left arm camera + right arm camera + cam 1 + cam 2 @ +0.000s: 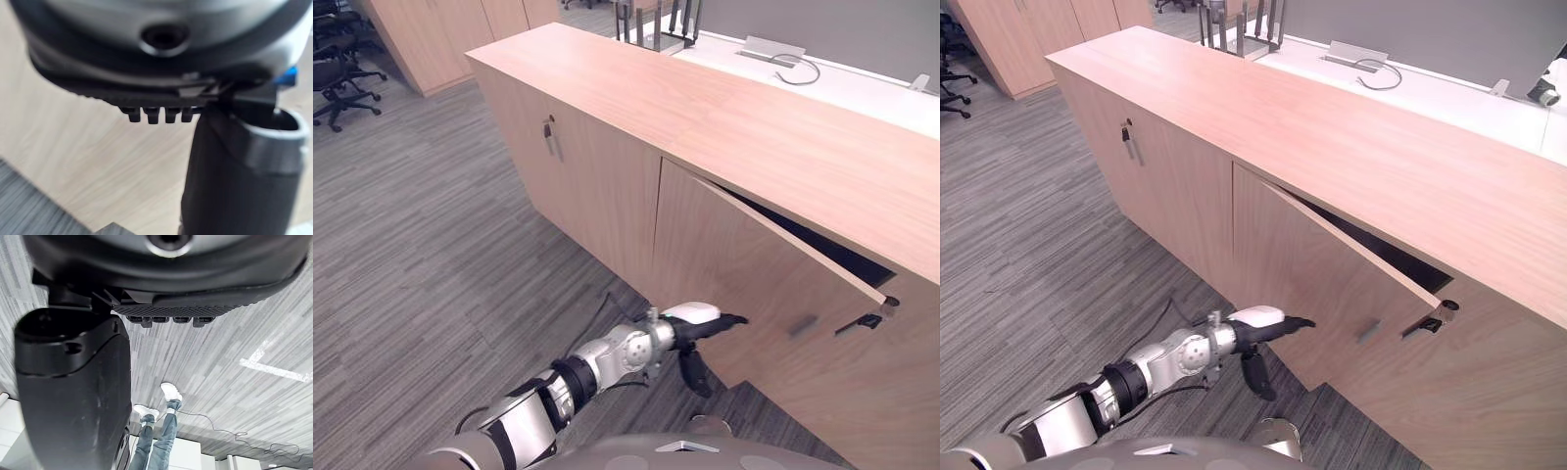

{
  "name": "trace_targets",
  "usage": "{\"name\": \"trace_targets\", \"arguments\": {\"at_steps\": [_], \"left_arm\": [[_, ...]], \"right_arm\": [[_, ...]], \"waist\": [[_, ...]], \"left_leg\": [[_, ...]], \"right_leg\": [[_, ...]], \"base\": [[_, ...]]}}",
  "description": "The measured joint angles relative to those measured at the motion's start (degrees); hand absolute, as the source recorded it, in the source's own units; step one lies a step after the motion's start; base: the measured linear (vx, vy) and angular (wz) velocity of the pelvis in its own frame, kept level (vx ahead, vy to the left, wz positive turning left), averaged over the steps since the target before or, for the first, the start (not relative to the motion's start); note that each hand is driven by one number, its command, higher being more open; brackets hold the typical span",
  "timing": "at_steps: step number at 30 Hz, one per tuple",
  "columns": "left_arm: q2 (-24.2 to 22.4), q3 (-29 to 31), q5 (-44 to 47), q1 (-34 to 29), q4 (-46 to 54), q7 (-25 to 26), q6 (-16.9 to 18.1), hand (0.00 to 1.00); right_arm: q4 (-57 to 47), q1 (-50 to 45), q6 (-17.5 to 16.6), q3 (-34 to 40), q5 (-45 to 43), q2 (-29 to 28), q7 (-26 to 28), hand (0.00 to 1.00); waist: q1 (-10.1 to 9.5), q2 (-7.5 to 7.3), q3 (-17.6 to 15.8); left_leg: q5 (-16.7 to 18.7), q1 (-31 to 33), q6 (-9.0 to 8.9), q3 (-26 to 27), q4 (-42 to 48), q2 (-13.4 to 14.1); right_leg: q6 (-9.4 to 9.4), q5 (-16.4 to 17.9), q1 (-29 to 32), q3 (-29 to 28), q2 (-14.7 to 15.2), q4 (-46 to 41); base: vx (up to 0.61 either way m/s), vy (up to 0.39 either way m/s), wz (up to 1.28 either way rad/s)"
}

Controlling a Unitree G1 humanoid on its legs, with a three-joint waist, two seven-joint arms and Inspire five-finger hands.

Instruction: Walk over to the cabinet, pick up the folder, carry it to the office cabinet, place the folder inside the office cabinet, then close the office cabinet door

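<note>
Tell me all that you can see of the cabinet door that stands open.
The door is a flat panel of light wood look, with a small handle near its free right edge. It stands ajar, swung out at the right, a dark gap behind its top edge. The left hand, fingers straight, reaches toward its lower left face, not touching it.

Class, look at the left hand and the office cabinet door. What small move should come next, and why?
Probably push the door inward with the left hand until it sits flush. The hand's straight fingers are in front of the door's face, and the door stands ajar, with a dark gap along its top edge.
</note>
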State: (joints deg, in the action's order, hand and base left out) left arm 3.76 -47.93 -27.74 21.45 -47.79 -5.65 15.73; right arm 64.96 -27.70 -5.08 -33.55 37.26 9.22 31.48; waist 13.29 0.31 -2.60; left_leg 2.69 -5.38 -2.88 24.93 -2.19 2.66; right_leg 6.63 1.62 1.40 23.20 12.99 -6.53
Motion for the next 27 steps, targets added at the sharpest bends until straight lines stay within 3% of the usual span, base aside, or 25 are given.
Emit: {"name": "trace_targets", "arguments": {"at_steps": [5, 6, 9, 13, 18, 21, 22, 24, 25, 26, 27], "left_arm": [[1.7, 12.5, 0.1, -5.1, -11.1, 4.7, -3.5, 1.00], [2.5, 16.3, 0.1, -6.9, -13.6, 7.1, -4.9, 1.00], [4.0, 22.2, 0.1, -10.8, -16.1, 9.5, -6.3, 1.00], [5.1, 27.1, 0.2, -18.7, -17.4, 10.2, -8.4, 1.00], [3.1, 35.6, 3.0, -21.0, -17.1, 10.3, -8.4, 1.00], [2.1, 41.9, 10.0, -21.8, -16.8, 12.4, -8.5, 1.00], [2.0, 43.8, 11.9, -22.1, -16.8, 13.4, -8.5, 1.00], [1.6, 48.4, 14.8, -23.6, -15.5, 15.5, -8.5, 1.00], [1.5, 49.1, 15.2, -24.5, -14.8, 15.7, -8.5, 1.00], [1.1, 50.7, 16.6, -25.8, -14.0, 15.6, -8.6, 1.00], [0.5, 52.4, 16.7, -26.0, -13.3, 15.6, -8.6, 1.00]], "right_arm": [[0.7, 2.0, 1.2, 4.9, -0.6, -1.2, -5.0, 1.00], [0.6, 3.1, 1.1, 7.8, -0.5, -1.9, -8.6, 1.00], [0.5, 5.0, 0.2, 12.8, 0.7, -3.0, -12.5, 1.00], [0.5, 5.0, -3.2, 24.0, 11.8, -2.7, -18.7, 1.00], [0.0, 5.2, -2.5, 29.1, 16.1, 0.1, -21.4, 1.00], [-0.1, 5.8, -1.6, 29.1, 15.6, 0.0, -22.0, 1.00], [-0.1, 6.1, -1.6, 29.1, 15.2, -0.3, -22.2, 1.00], [-0.1, 6.1, -2.2, 28.8, 13.5, -1.8, -22.5, 1.00], [0.0, 6.1, -2.3, 28.5, 13.2, -1.9, -22.5, 1.00], [0.1, 6.0, -2.5, 28.2, 12.9, -1.9, -22.5, 1.00], [0.3, 6.1, -2.5, 27.5, 11.9, -1.6, -23.0, 1.00]], "waist": [[0.38, 0.17, -1.6], [0.38, -0.23, -2.4], [-0.46, -1.00, -3.7], [-0.70, -1.06, -4.0], [-1.98, -0.82, -4.1], [-1.98, -0.62, -4.0], [-2.17, -0.13, -3.7], [-2.36, 0.51, -3.7], [-2.50, 0.78, -3.6], [-3.19, 1.38, -3.9], [-3.79, 1.26, -4.0]], "left_leg": [[0.1, -0.3, -0.26, 0.7, 0.6, 0.2], [0.3, -0.4, -0.53, 1.3, 1.3, 0.3], [0.9, -1.4, -1.39, 3.7, 2.4, 1.0], [3.4, -2.1, -2.56, 6.0, 5.9, 3.0], [4.2, -1.1, -3.60, 5.7, 8.0, 4.5], [5.3, 0.4, -5.31, 5.1, 12.2, 8.4], [6.0, 1.9, -5.72, 5.3, 15.6, 10.8], [6.2, 6.1, -5.12, 5.0, 28.4, 18.4], [6.0, 6.7, -4.73, 4.8, 31.7, 20.5], [5.0, 7.8, -2.41, 3.4, 38.2, 23.8], [2.3, 10.2, 1.52, -0.9, 44.3, 25.4]], "right_leg": [[0.00, -0.1, 0.0, -1.2, -0.2, -0.3], [-0.01, -0.1, 0.2, -1.8, -0.2, -0.6], [-0.63, 0.5, 1.3, -3.2, -0.2, -2.8], [-2.21, 4.8, 3.2, 0.6, 0.9, -9.5], [-3.43, 10.2, 5.5, 3.9, 2.9, -16.9], [-4.11, 13.0, 5.6, 5.1, 0.7, -18.6], [-4.64, 13.4, 5.5, 5.1, -0.9, -17.9], [-5.16, 13.3, 3.7, 4.2, -6.5, -14.0], [-5.78, 13.1, 3.0, 3.2, -8.1, -13.0], [-7.26, 12.5, 1.4, 0.8, -11.3, -11.0], [-9.00, 11.8, 0.2, -1.9, -13.5, -9.2]], "base": [[0.03, -0.017, -0.10], [0.01, -0.002, -0.19], [-0.02, -0.019, -0.42], [-0.02, -0.081, -0.27], [0.00, -0.124, 0.03], [0.04, -0.225, 0.04], [0.07, -0.276, -0.26], [0.10, -0.341, -0.53], [0.12, -0.296, -0.91], [0.15, -0.249, -1.13], [0.17, -0.222, -1.21]]}}
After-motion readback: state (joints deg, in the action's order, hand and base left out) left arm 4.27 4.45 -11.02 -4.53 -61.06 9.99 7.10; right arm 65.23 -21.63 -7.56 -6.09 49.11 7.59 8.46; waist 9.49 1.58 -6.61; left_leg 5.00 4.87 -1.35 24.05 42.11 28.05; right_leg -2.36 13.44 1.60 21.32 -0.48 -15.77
